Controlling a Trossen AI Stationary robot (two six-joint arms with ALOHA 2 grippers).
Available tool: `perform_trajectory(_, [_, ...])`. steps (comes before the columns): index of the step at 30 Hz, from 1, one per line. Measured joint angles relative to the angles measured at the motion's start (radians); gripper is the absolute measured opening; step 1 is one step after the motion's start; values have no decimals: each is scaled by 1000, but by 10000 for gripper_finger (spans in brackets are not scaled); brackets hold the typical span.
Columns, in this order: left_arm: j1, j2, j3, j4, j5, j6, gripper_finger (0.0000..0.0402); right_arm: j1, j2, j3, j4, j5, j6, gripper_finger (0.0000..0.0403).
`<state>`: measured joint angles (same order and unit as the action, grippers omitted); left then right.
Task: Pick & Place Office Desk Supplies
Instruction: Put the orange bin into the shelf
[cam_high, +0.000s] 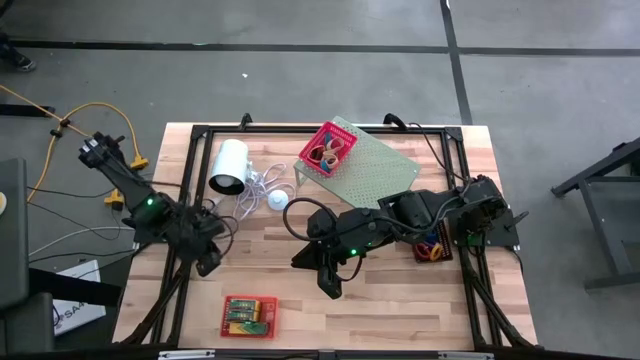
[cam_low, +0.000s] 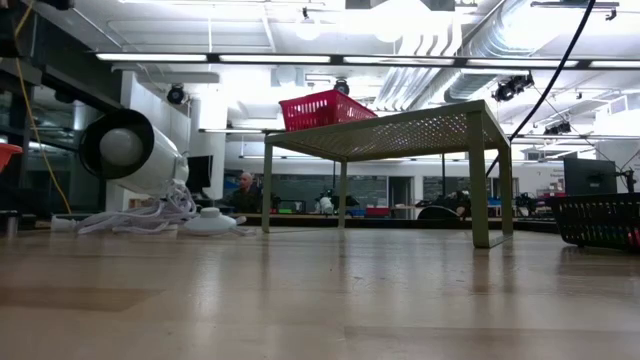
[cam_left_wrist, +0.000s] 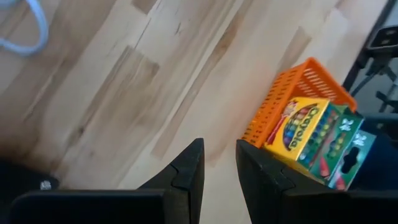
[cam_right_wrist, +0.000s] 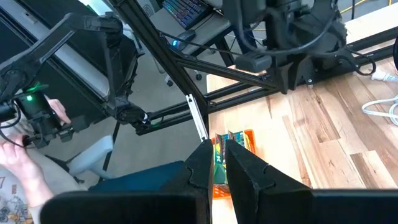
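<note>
Both grippers are seen empty above the table, with the crayon boxes (cam_high: 248, 315) lying in an orange-red basket (cam_high: 226, 318) near the front edge.

The left gripper (cam_left_wrist: 219, 165) is held slightly apart, pinching nothing, just beside that basket; the right gripper (cam_right_wrist: 219, 163) is nearly pressed together and empty, over mid-table. The cardboard boxes are judged light, stiff and easily crushed, best taken across their narrow sides. Rubber-band loops (cam_high: 324, 154), soft and slippery, are seen in the red basket (cam_high: 341, 134) on the perforated shelf (cam_high: 385, 160); small items lie in the black basket (cam_high: 432, 248).
</note>
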<state>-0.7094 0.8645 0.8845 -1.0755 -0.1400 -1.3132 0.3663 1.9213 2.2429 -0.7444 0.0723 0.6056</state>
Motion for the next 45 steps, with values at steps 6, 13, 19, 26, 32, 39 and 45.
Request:
perform_trajectory(6, [-117,78,0,1,-52,-171,89,0,0,0,0,0,0,30])
perform_trajectory(13, [-224,185,0,32,-54,-386,89,0,0,0,0,0,0,30])
perform_trajectory(19, [-276,268,0,116,-55,-534,89,0,0,0,0,0,0,30])
perform_trajectory(26, [-344,340,0,220,-59,-705,89,0,0,0,0,0,0,30])
perform_trajectory(32, [-416,398,11,251,-85,-849,89,0,0,0,0,0,0,30])
perform_trajectory(39, [-445,471,86,244,-89,-911,89,0,0,0,0,0,0,30])
perform_trajectory(45, [-403,544,142,245,-81,-858,89,0,0,0,0,0,0,30])
